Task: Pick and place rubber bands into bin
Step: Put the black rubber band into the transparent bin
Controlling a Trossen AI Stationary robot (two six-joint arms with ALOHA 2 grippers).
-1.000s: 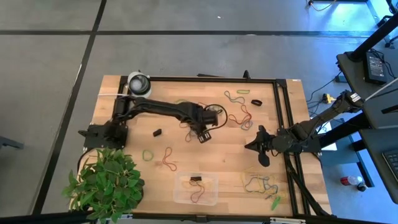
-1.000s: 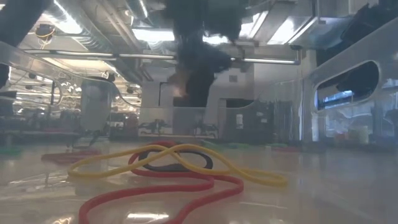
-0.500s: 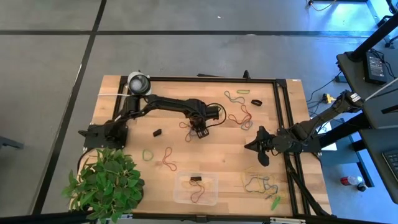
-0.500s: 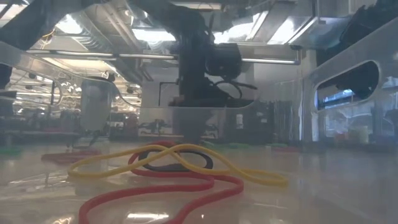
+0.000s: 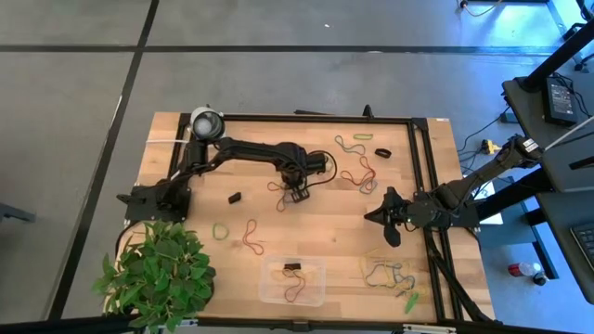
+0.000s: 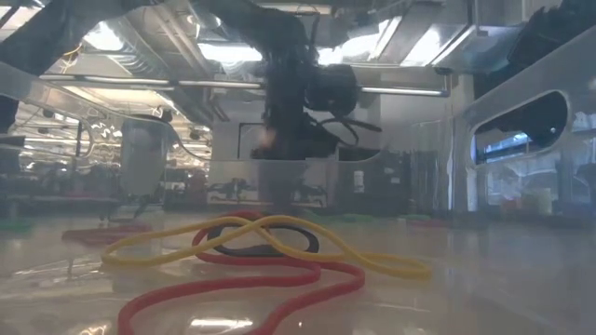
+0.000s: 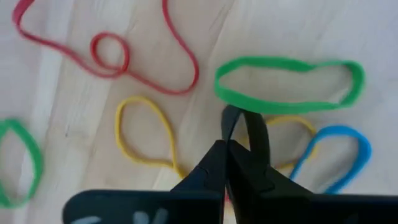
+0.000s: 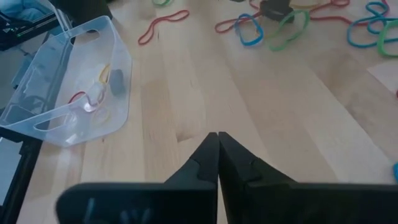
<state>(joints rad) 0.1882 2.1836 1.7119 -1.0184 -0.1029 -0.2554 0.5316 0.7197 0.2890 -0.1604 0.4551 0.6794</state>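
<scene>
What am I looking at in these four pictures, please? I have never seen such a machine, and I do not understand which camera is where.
This is a robot with two dark arms working at a wooden table. One picture looks straight down from above. One looks level across the tabletop. The other two come from cameras on the arms' wrists. Coloured rubber bands lie scattered on the wood. A clear plastic bin near the table's edge already holds a few of them. A potted plant stands at one corner. The left hand is down among the bands, shut, and seems to pinch a black band. The right hand is shut and empty, waiting at the right side.
</scene>
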